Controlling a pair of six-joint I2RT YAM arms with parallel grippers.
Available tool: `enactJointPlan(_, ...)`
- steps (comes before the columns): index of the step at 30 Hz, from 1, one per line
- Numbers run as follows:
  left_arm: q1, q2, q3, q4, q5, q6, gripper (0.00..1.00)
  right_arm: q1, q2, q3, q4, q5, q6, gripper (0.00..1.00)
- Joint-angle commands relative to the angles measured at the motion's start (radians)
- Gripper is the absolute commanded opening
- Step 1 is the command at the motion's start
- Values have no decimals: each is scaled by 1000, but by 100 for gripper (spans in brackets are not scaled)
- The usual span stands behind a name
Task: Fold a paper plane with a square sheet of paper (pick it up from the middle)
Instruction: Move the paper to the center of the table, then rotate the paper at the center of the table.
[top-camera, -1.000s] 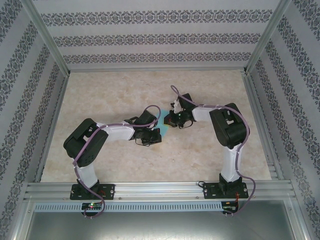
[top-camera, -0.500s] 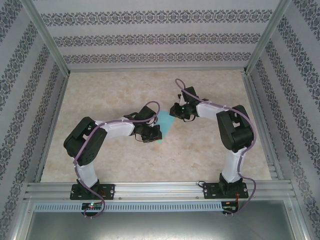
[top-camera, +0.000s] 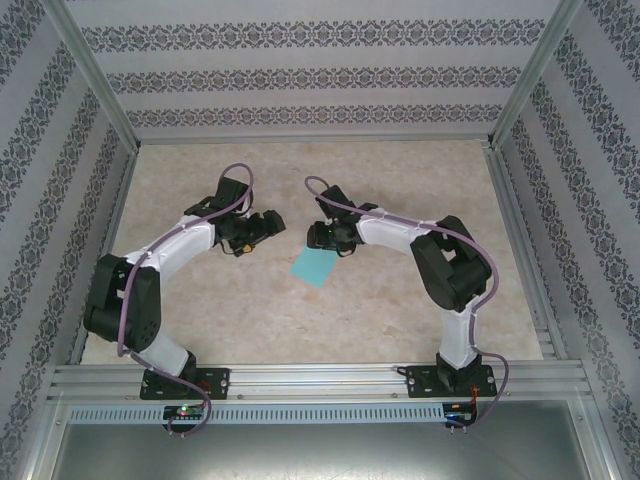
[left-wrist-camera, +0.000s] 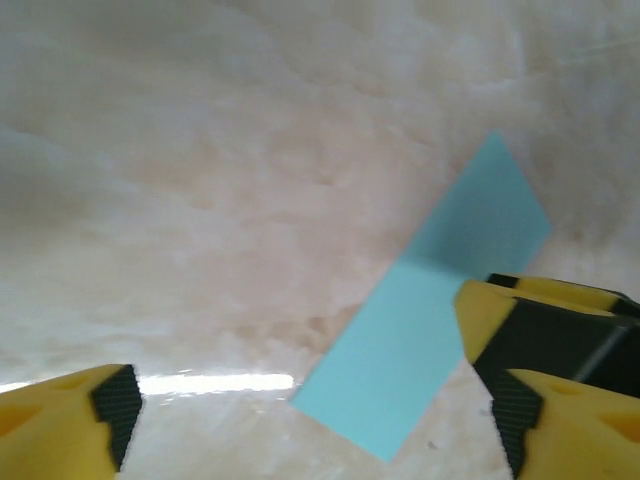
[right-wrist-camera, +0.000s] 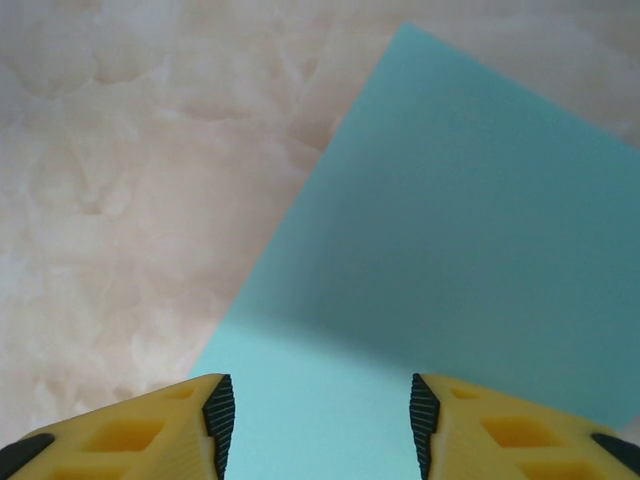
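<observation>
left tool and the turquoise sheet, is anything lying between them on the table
Nothing. In the top external view the table between the left tool and the square sheet of paper is bare.

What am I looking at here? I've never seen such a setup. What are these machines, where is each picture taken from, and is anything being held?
These are two robot arms bolted at the near edge of a marble-patterned table. The overhead picture comes from a fixed camera above and behind the arms. The other two come from a camera on each wrist, looking out past that arm's yellow fingers. A turquoise sheet of paper lies on the table between the arms. The left claw is open, off to one side of the sheet. The right claw is open at the sheet's far end, with its fingers spread over the paper. Neither claw is gripping anything.
</observation>
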Motion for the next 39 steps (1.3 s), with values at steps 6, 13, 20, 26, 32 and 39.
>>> enactJointPlan(6, 67, -29, -30, -80, -30, 90, 100, 55, 96, 81, -131, 56, -126, 54)
enactJointPlan(13, 94, -10, -24, -71, 22, 91, 100, 118, 84, 25, -152, -119, -487, 53)
enactJointPlan(20, 94, -14, -27, -84, 39, 98, 100, 93, -68, -17, -130, -64, -472, 59)
enactJointPlan(26, 93, -9, -69, -58, 151, 93, 100, 81, -175, -47, -69, 149, -110, 74)
enactJointPlan(32, 90, 9, -77, -70, 209, 103, 100, 75, -68, 75, -181, 237, 48, 75)
enactJointPlan(39, 78, 36, -64, -66, 256, 112, 100, 34, 25, 118, -206, 183, 109, 70)
